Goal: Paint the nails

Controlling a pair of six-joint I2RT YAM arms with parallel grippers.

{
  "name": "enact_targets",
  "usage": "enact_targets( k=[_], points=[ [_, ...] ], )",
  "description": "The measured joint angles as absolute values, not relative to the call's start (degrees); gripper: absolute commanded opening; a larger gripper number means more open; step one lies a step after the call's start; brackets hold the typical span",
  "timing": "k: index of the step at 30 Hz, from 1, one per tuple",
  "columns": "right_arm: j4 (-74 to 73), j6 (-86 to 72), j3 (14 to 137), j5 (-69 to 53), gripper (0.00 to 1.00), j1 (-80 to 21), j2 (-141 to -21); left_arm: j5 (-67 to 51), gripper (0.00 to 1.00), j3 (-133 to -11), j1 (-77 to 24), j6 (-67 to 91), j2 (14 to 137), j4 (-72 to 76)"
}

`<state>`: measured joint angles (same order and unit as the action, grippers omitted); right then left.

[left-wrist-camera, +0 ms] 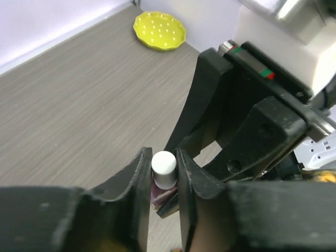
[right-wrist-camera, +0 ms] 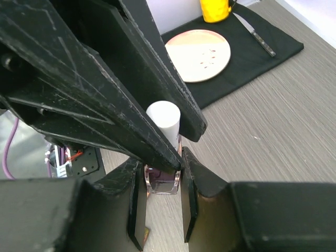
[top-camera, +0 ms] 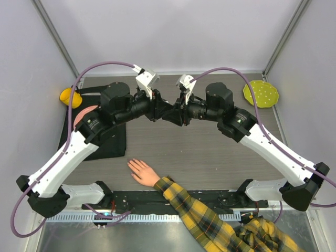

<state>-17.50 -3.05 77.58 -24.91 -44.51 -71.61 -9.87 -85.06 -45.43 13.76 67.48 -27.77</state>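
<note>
1. We see two white-and-black robot arms, the left arm and the right arm. They reach over a grey wood-grain table and bend inward. Their wrists meet beyond the hand, on its far side and well apart from it.
2. A pale flesh-coloured hand lies flat with spread fingers. Its yellow-black plaid sleeve trails off to the right of the hand, toward the arm bases. We judge that the hand lies open like this so each fingertip can be reached from above.
3. The right gripper is closed to a narrow gap on the dark glass body of a tiny bottle. It holds the bottle upright in the air beyond the hand. We judge that this grip steadies the bottle while its top is worked.
4. The left gripper faces the right one from the opposite side, a little higher. Its fingers are drawn in around the bottle's pale cap, and each side of the cap appears to have a pad against it. We judge that it is placed there to unscrew the cap and draw out the brush.
5. The nails sit at the tips of the hand's fingers, on the side nearest the grippers. They are too small for us to make out any detail or polish. With the bottle capped, we judge that no painting has begun.
</note>
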Motion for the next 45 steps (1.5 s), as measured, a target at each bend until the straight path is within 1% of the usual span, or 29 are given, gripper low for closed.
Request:
enact_targets(
  k=[1,3,4,5,8,10,11,13,14,17,19,22,23,24,25,26,27,28,30,32,35,36,38,42,45],
  points=[
    [-17.5,-3.0,77.6,-24.8,0.01,-44.5,-71.6,-9.8,0.22,-85.1,-45.5,13.1,67.9,-28.1],
    [-17.7,-3.0,77.5,-24.8,0.01,-44.5,-71.6,-9.6,0.13,-85.1,-45.6,12.6,68.2,-28.2],
    [-17.6,-3.0,77.5,-24.9,0.01,-44.4,-71.6,-9.6,0.05,-85.3,-45.6,12.4,68.3,-28.3],
    [-17.5,-3.1,77.5,-25.1,0.01,-44.4,-71.5,-9.8,0.00,-85.5,-45.6,11.9,68.3,-28.5],
    [-16.3,-3.3,76.6,-26.9,0.01,-44.4,-70.6,-12.1,0.00,-86.4,-45.7,10.3,68.3,-29.3],
    [-14.4,-3.7,75.0,-31.5,0.01,-44.0,-69.2,-17.2,0.00,-86.3,-44.9,9.2,67.9,-28.9],
    [-12.7,-5.1,73.6,-35.2,0.01,-43.7,-68.4,-21.6,0.00,-85.7,-43.9,9.0,67.2,-28.2],
    [-3.3,-11.7,69.3,-44.6,0.01,-43.4,-67.0,-32.9,0.00,-82.8,-41.4,10.3,65.2,-24.3],
    [2.0,-15.7,67.7,-47.5,0.01,-43.5,-66.9,-40.6,0.00,-80.4,-39.7,13.5,63.8,-19.8],
    [19.8,-28.1,65.1,-55.2,0.01,-44.1,-68.7,-52.0,0.00,-78.7,-35.7,20.1,63.4,-11.8],
    [23.1,-29.8,65.2,-58.4,0.01,-44.1,-69.0,-56.3,0.00,-78.9,-35.4,21.9,64.0,-8.3],
    [17.3,-26.0,67.4,-60.5,0.01,-44.1,-68.8,-59.9,0.01,-80.4,-35.6,21.8,64.6,-8.9],
    [14.3,-24.0,68.6,-60.4,0.01,-44.0,-68.8,-59.8,0.15,-81.3,-35.6,21.1,65.0,-10.4],
    [11.8,-22.3,69.5,-60.2,0.01,-43.7,-68.8,-59.4,0.26,-82.5,-35.6,19.9,65.3,-12.4],
    [10.1,-20.8,70.1,-59.8,0.01,-43.7,-68.8,-58.5,0.48,-83.9,-35.6,18.6,65.6,-15.1],
    [8.1,-19.2,70.9,-59.0,0.01,-43.7,-68.8,-57.0,0.57,-85.5,-35.7,16.9,65.7,-18.2],
    [6.3,-18.0,71.5,-58.1,0.01,-43.7,-68.8,-56.2,0.71,-86.3,-35.8,15.3,65.7,-19.9],
    [3.7,-16.3,72.1,-57.5,0.01,-43.6,-68.8,-54.5,0.76,-87.6,-35.9,14.0,65.6,-22.6],
    [-1.4,-13.1,73.5,-55.5,0.01,-43.7,-68.8,-48.7,0.78,-89.1,-35.3,11.6,64.9,-26.0],
    [-7.5,-9.1,75.9,-51.3,0.01,-44.3,-68.9,-42.2,0.78,-89.4,-34.7,10.3,63.2,-29.1],
    [-12.7,-5.2,78.3,-44.1,0.01,-44.5,-69.0,-34.9,0.74,-89.5,-34.7,9.8,61.2,-32.2],
    [-13.4,-4.5,78.4,-42.5,0.01,-44.5,-69.0,-32.6,0.72,-89.8,-34.7,9.8,60.7,-33.1],
    [-15.1,-3.3,78.5,-38.8,0.01,-44.5,-69.2,-28.8,0.70,-91.3,-34.7,10.0,60.8,-35.5],
    [-18.1,-1.3,78.6,-31.9,0.01,-44.8,-70.6,-23.7,0.76,-95.7,-34.7,10.0,63.4,-39.7],
    [-20.2,0.0,78.6,-28.2,0.01,-45.2,-72.0,-22.5,0.76,-96.6,-34.7,9.9,65.5,-41.4]
  ],
)
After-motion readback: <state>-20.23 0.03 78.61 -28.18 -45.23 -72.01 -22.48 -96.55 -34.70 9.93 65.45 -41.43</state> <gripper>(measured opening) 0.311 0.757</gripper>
